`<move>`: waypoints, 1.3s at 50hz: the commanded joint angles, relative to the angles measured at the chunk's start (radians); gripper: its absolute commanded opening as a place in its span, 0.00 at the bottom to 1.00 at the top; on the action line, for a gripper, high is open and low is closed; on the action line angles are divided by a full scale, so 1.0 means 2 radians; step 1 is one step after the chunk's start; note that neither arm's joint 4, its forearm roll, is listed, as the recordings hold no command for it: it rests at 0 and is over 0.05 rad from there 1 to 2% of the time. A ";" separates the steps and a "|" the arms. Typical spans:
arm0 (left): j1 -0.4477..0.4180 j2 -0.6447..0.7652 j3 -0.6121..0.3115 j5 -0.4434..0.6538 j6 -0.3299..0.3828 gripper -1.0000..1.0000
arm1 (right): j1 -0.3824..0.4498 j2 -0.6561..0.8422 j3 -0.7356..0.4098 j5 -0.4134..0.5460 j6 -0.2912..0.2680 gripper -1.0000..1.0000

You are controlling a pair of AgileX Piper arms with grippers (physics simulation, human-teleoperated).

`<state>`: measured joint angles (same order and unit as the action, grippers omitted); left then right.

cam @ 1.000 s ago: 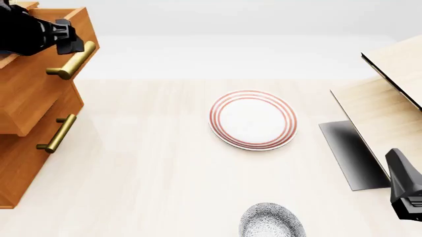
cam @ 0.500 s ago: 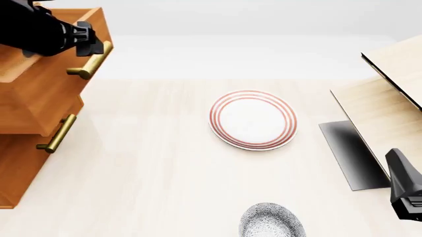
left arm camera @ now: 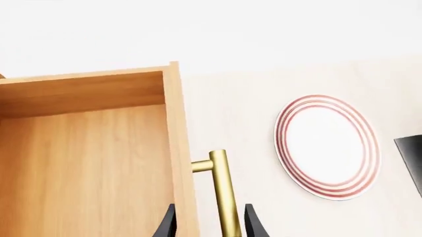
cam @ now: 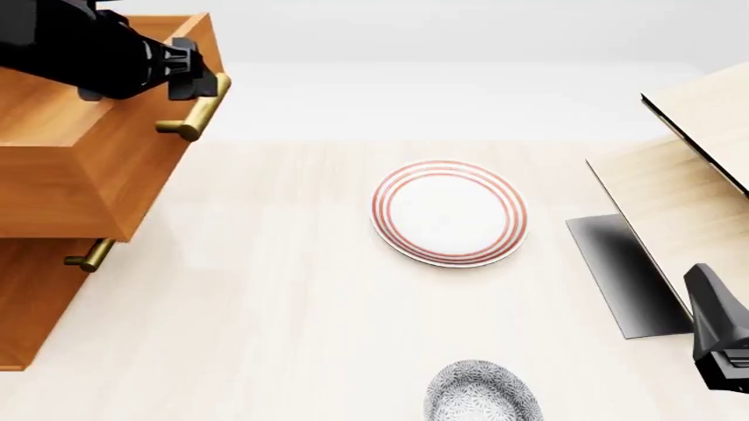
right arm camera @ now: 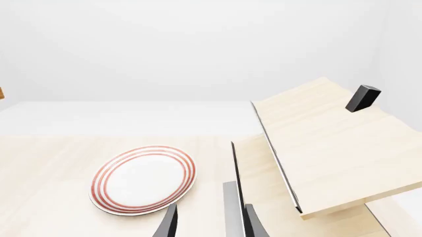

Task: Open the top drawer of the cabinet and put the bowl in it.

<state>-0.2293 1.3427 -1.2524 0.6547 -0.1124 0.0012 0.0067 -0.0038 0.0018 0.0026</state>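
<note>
Now the left gripper (left arm camera: 209, 223) is clamping its fingers on the brass handle (cam: 195, 107) of the top drawer (cam: 88, 158), which is standing pulled out of the cabinet (cam: 30, 298). Beyond the gripper, the red-ringed plate (cam: 450, 212) is lying on the worktop (cam: 269, 289). Well apart, the right gripper (right arm camera: 209, 223) is hanging with fingers apart, the bowl (cam: 482, 393) sitting away from it.

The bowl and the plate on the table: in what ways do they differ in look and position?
The bowl has a dense grey-black speckle, while the plate is plain white with red rings near its rim. The bowl is smaller and sits at the table's near edge, partly cut off by the front view; the plate lies flat near the middle, fully visible. Both are round, and neither gripper touches them.
</note>
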 commanded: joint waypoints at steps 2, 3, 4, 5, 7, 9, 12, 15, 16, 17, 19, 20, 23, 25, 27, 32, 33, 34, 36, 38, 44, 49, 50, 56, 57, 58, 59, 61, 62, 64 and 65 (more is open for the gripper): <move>-0.029 0.004 -0.004 -0.004 -0.007 1.00 | 0.000 0.000 0.000 0.000 0.000 1.00; -0.029 0.004 -0.004 -0.004 -0.007 1.00 | 0.000 0.000 0.000 0.000 0.000 1.00; -0.030 0.004 -0.004 -0.003 -0.005 1.00 | 0.000 0.000 0.000 0.000 0.000 1.00; -0.031 0.004 -0.004 -0.002 -0.006 1.00 | 0.000 0.000 0.000 0.000 0.000 1.00; -0.031 0.003 -0.003 -0.003 -0.005 1.00 | 0.000 0.000 0.000 0.000 0.000 1.00; -0.033 0.003 -0.003 -0.004 -0.007 1.00 | 0.000 -0.001 0.000 0.000 0.000 1.00; -0.042 0.005 -0.005 -0.004 -0.009 1.00 | 0.000 0.000 0.000 0.000 0.000 1.00; -0.040 0.007 -0.005 -0.003 -0.008 1.00 | 0.000 0.000 0.000 0.000 0.000 1.00; -0.042 0.008 -0.006 -0.003 -0.009 1.00 | 0.000 0.000 0.000 0.000 0.000 1.00; -0.045 0.008 -0.007 -0.003 -0.010 1.00 | 0.000 0.000 0.000 0.000 0.000 1.00; -0.046 0.009 -0.007 -0.003 -0.009 1.00 | 0.000 0.000 0.000 0.000 0.000 1.00; -0.046 0.009 -0.007 -0.003 -0.010 1.00 | 0.000 0.000 0.000 0.000 0.000 1.00; -0.049 0.008 -0.007 -0.004 -0.010 1.00 | 0.000 0.000 0.000 0.000 0.000 1.00; -0.051 0.006 -0.007 -0.004 -0.011 1.00 | 0.000 -0.001 0.000 0.000 0.000 1.00; -0.051 0.005 -0.008 -0.003 -0.006 1.00 | 0.000 0.000 0.000 0.000 0.000 1.00; -0.052 0.005 -0.007 -0.002 -0.009 1.00 | 0.000 0.000 0.000 0.000 0.000 1.00; -0.053 0.005 -0.008 -0.001 -0.008 1.00 | 0.000 0.000 0.000 0.000 0.000 1.00; -0.057 0.005 -0.008 -0.002 -0.012 1.00 | 0.000 0.000 0.000 0.000 0.000 1.00; -0.053 0.004 -0.007 -0.001 -0.009 1.00 | 0.000 0.000 0.000 0.000 -0.001 1.00; -0.053 0.002 -0.006 -0.001 -0.011 1.00 | 0.000 0.000 0.000 0.000 0.000 1.00; -0.039 -0.006 -0.007 0.006 -0.006 1.00 | 0.000 0.000 0.000 0.000 0.000 1.00; -0.036 -0.013 -0.006 0.010 -0.004 1.00 | 0.000 -0.001 0.000 0.000 0.000 1.00; -0.033 -0.015 -0.005 0.012 0.000 1.00 | 0.000 0.000 0.000 0.000 -0.001 1.00; -0.032 -0.020 -0.010 0.019 0.002 1.00 | 0.000 -0.001 0.000 0.000 0.000 1.00; -0.031 -0.020 -0.011 0.020 0.004 1.00 | 0.000 -0.001 0.000 0.000 0.000 1.00; -0.031 -0.021 -0.011 0.021 0.005 1.00 | 0.000 0.000 0.000 0.000 0.000 1.00; -0.031 -0.021 -0.012 0.021 0.007 1.00 | 0.000 0.000 0.000 0.000 0.000 1.00; -0.032 -0.021 -0.013 0.022 0.006 1.00 | 0.000 0.000 0.000 0.000 0.000 1.00; -0.029 -0.023 -0.014 0.023 0.011 1.00 | 0.000 -0.001 0.000 0.000 0.000 1.00; -0.031 -0.023 -0.015 0.024 0.009 1.00 | 0.000 0.000 0.000 0.000 0.000 1.00; -0.029 -0.023 -0.016 0.026 0.013 1.00 | 0.000 0.000 0.000 0.000 0.000 1.00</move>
<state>-0.2932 1.3104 -1.2749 0.6896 -0.1074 0.0012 0.0067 -0.0038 0.0019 0.0026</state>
